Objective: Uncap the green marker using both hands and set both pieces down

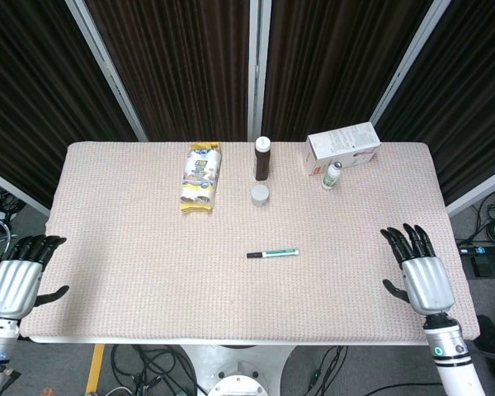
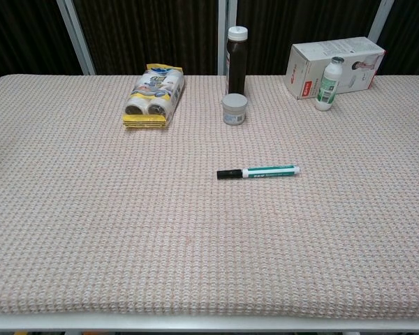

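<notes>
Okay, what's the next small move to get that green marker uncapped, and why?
Probably bring the right robot hand inward toward the green marker. The marker lies capped and untouched mid-table, both hands are open and empty, and the left robot hand sits off the table's edge.

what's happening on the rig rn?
Nothing is being handled. The green marker lies capped mid-table, untouched. The right hand is open over the table's right edge, fingers spread, well short of the marker. The left hand is open, off the table's left edge. A yellow pack, dark bottle, small jar and white box sit along the back.
</notes>
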